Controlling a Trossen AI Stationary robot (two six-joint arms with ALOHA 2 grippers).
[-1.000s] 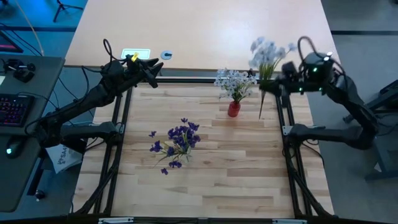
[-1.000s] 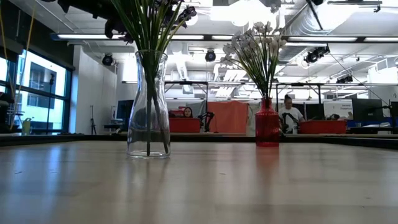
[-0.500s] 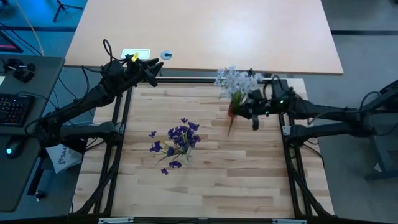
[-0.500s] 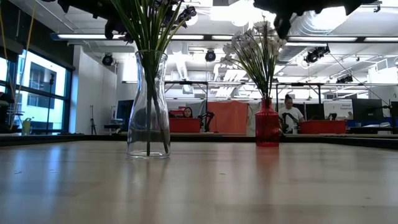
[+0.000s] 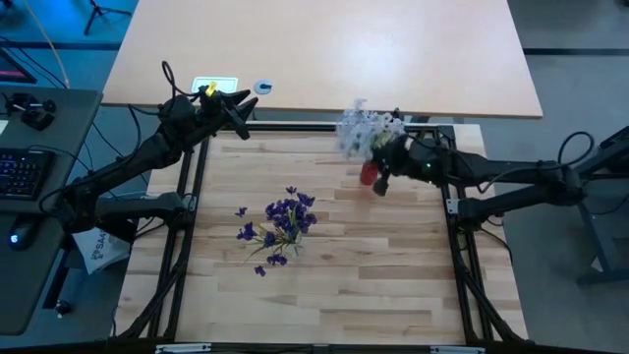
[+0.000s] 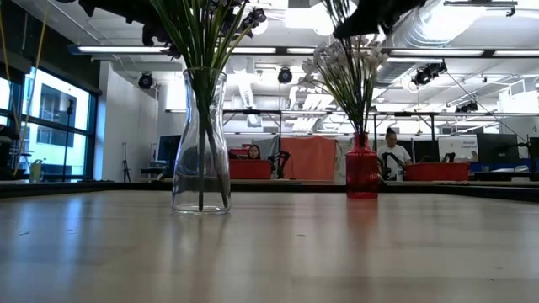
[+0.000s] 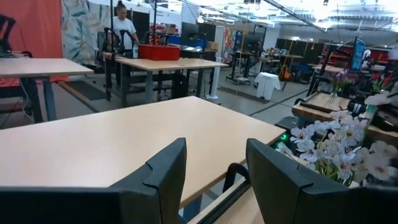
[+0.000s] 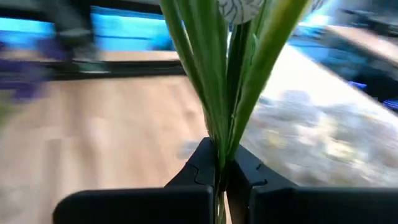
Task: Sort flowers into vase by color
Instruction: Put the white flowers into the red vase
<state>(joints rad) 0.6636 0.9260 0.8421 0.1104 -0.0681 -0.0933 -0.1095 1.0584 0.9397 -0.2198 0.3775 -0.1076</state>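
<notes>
My worktable (image 5: 324,285) is pale wood planks, framed by dark metal rails (image 5: 193,206). Beyond its far edge stands a plain beige table (image 5: 324,49) with a small white card (image 5: 214,87) and a blue-white round tag (image 5: 262,88) near its front edge. To my left, a keyboard (image 5: 22,172) sits on a grey desk (image 5: 44,118). Across the room, red bins (image 6: 436,172) rest on benches, and a seated person (image 6: 390,156) is behind them.

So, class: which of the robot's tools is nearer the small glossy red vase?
The right. The right tool, shut on a white flower sprig, is at the small glossy red vase; the left tool waits at the far-left corner.
</notes>
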